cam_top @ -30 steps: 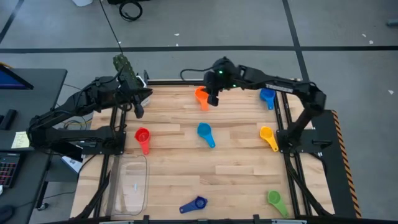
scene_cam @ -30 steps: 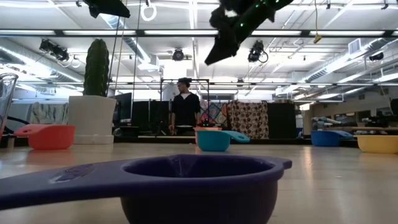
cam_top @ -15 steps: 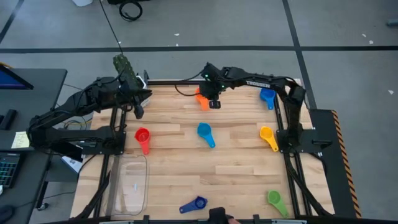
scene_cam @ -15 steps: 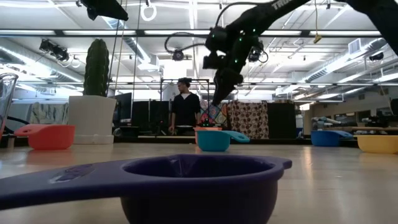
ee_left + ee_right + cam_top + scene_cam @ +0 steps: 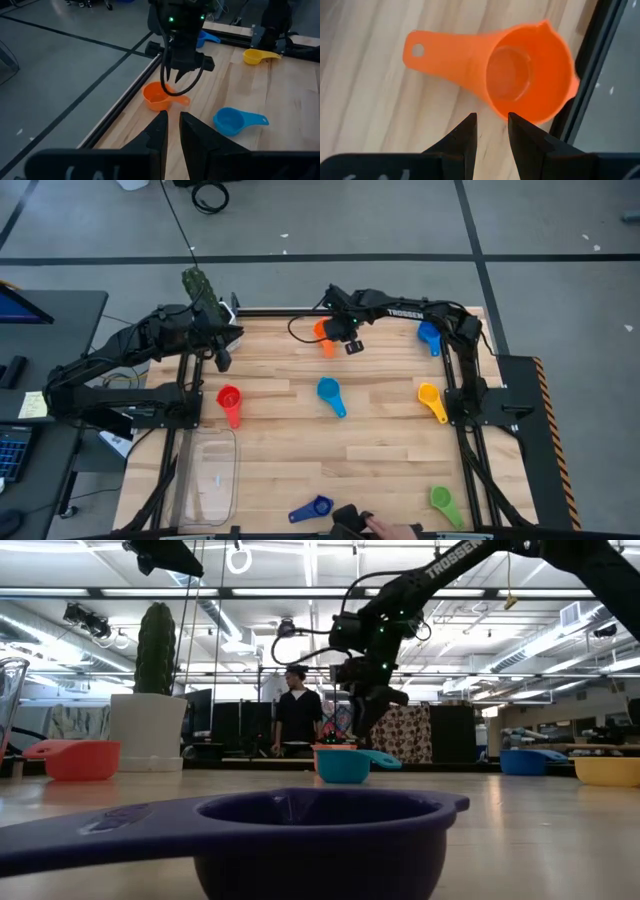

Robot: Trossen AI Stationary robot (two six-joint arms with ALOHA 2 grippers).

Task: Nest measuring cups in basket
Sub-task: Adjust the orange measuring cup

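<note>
The orange measuring cup [image 5: 520, 75] stands mouth up on its base near the table's far edge [image 5: 322, 332], its handle [image 5: 427, 50] pointing toward the near side. My right gripper [image 5: 491, 117] hangs open just above it, pointing steeply down, its fingertips over the cup's rim without touching it [image 5: 172, 79]. My left gripper [image 5: 172, 114] waits high over the far left corner [image 5: 222, 360] with a narrow gap between its fingers and nothing in it. The clear basket [image 5: 212, 475] lies at the near left.
Other cups lie scattered on the wood: red [image 5: 229, 399], light blue [image 5: 328, 393], yellow [image 5: 430, 397], blue [image 5: 430, 333], green [image 5: 441, 500], dark blue [image 5: 313, 508]. A person's hand [image 5: 375, 525] shows at the near edge. A white pot with a cactus [image 5: 150, 730] stands at the far left.
My right gripper has come down toward the orange cup and a little toward the table's right, rolling its wrist and tipping more steeply downward; its fingers keep the same gap. A person's hand has appeared at the near edge.
</note>
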